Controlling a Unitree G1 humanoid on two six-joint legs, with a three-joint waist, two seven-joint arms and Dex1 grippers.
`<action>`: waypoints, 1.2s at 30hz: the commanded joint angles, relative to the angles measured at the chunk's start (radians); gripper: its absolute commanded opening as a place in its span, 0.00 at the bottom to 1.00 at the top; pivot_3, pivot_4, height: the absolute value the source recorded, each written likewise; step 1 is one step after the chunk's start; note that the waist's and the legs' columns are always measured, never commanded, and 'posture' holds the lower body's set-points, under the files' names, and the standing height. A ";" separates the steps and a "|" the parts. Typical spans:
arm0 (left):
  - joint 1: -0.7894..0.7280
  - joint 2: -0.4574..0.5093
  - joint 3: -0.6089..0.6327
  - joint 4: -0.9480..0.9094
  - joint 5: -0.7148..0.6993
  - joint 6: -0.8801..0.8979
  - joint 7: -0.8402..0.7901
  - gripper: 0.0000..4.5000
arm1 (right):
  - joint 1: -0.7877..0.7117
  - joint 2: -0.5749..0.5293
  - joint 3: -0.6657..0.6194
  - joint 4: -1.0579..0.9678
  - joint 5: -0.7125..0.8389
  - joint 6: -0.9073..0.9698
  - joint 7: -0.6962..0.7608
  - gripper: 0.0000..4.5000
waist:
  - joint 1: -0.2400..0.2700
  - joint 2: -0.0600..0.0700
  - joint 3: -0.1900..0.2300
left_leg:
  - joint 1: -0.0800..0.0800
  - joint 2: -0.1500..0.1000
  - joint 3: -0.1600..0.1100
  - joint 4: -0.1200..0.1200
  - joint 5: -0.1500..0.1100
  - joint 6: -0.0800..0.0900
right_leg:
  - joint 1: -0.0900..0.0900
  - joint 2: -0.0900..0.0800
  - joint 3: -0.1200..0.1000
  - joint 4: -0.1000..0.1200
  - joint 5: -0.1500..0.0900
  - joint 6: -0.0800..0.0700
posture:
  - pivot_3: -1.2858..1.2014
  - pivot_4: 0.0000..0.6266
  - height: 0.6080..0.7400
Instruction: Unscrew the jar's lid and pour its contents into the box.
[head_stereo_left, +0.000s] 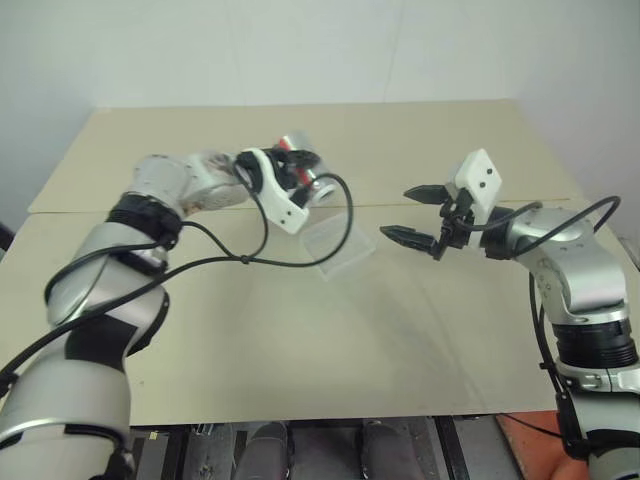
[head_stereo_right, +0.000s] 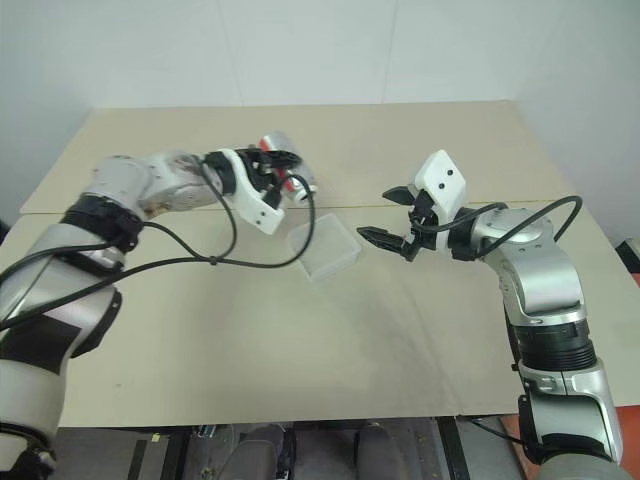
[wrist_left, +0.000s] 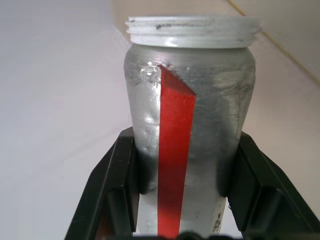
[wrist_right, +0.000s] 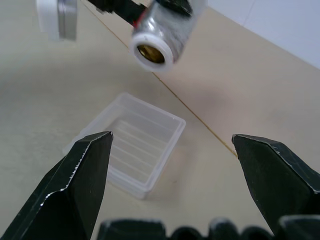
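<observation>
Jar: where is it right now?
The jar is off the table, clamped in the left pincer and tipped on its side, its open mouth above the box, left of the open right pincer.

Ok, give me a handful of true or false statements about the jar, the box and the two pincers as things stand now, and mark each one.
1. The left pincer grips the jar by its body. True.
2. The lid is screwed onto the jar. False: the threaded white mouth is bare and open.
3. The jar is held tipped on its side in the air, mouth toward the box. True.
4. The right pincer is clamped on the box. False: it is open, holds nothing and is apart from the box.
5. The box lies upside down. False: it sits rim up on the table.
</observation>
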 joint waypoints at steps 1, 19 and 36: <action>-0.041 -0.022 -0.043 0.010 0.069 0.030 0.131 0.43 | -0.010 -0.005 -0.020 -0.065 0.013 0.025 -0.022 0.99 | -0.001 0.000 0.000 | -0.001 0.000 0.000 0.000 0.000 -0.001 | -0.002 0.000 0.000 0.000 0.000 0.000 | 0.52 0.24 1.00; -0.068 -0.018 -0.306 -0.032 0.386 0.125 0.566 0.43 | 0.000 -0.006 -0.022 -0.120 0.053 0.065 -0.043 0.99 | -0.001 0.000 0.000 | -0.010 -0.001 0.001 0.003 0.005 -0.008 | -0.013 -0.001 0.001 0.006 0.000 0.000 | 0.52 0.24 1.00; 0.137 -0.031 0.244 0.119 -0.505 -0.085 -0.041 0.43 | -0.020 -0.070 -0.016 -0.039 0.075 0.044 0.127 0.99 | -0.005 0.000 0.000 | -0.010 -0.001 0.002 0.007 0.005 -0.008 | -0.013 -0.001 0.001 0.009 0.000 0.000 | 0.52 0.24 1.00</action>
